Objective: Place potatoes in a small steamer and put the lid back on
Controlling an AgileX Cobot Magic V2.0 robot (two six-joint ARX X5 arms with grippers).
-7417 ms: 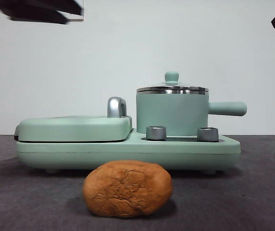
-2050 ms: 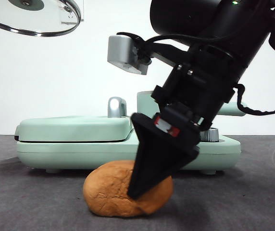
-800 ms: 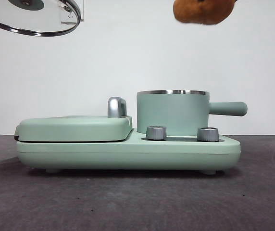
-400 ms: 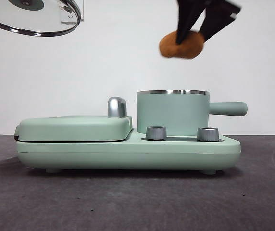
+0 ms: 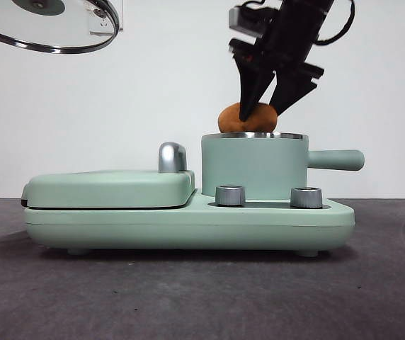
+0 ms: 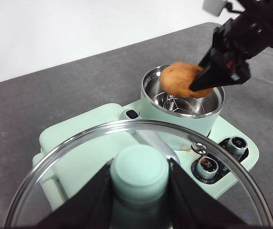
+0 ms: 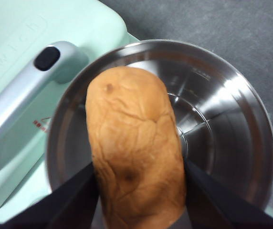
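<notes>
Lowering: the right claw (image 5: 261, 113) hangs over the small steamer (image 5: 254, 166) with the potato (image 5: 248, 118) pinched between its two black jaws.
Potato position: partly below the steel rim in the front view, its upper part showing above; not yet resting on the steamer's floor, as far as the wrist views show.
Potato fit: in the right wrist view it lies lengthwise from 12 to 6 o'clock across the opening, which leaves gaps at 3 and 9 o'clock for the jaws.
Right arm pose: comes in from 1 o'clock in the front view, slanted, jaws pointing down and spread only to the potato's width.
Left claw (image 6: 139, 193): closed on the mint knob of the lid (image 6: 139, 179).
Lid position: held high, at 10 o'clock from the steamer in the front view, likely parked aside so the opening is free.
Appliance base (image 5: 188, 223): sits on the dark counter (image 5: 188, 297), carrying the steamer.
Step judged: potato going in; lid not yet replaced.
</notes>
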